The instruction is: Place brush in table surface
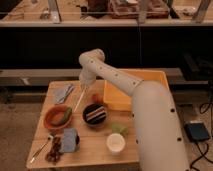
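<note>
The claw (85, 86) hangs centre-left over the worktop (90, 146), the brush (78, 102) slanting down beneath it — pinched in its grip. Picking up looks under way — the brush is seemingly still rising.

Here's my arm (150, 107): smooth off-white shell, thick and rounded near the camera, slimming toward a bulbous elbow joint (93, 57). Small dark dots run along it. My gripper (83, 88) hangs off the slim end, over the table surface (92, 150), back left.
</note>
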Available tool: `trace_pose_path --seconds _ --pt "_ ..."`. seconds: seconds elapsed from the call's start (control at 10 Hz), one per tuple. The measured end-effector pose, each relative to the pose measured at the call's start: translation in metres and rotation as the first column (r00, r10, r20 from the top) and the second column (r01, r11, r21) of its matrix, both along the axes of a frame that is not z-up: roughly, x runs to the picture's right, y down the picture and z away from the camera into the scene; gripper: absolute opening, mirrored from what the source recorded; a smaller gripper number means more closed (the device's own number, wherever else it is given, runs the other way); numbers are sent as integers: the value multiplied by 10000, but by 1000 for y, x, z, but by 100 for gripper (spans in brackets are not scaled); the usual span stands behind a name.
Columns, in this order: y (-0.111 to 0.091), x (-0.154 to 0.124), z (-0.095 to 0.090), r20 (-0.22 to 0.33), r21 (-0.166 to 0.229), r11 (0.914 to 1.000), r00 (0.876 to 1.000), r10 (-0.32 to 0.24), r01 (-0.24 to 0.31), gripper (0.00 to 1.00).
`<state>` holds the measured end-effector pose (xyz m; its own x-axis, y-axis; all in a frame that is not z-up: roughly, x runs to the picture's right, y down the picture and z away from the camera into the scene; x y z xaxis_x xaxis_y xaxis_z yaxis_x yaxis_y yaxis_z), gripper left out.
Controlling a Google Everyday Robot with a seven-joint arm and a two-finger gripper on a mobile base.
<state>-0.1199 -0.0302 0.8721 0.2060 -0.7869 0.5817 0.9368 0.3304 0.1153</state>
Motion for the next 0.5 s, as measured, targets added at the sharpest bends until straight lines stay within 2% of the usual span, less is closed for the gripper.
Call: trace_pose_path --seconds 0.3,0.5 --pt "-53 5 -52 333 862 9962 9993 -145 115 0" --pt "-81 14 -78 445 1320 9910 9987 -265 204 0"
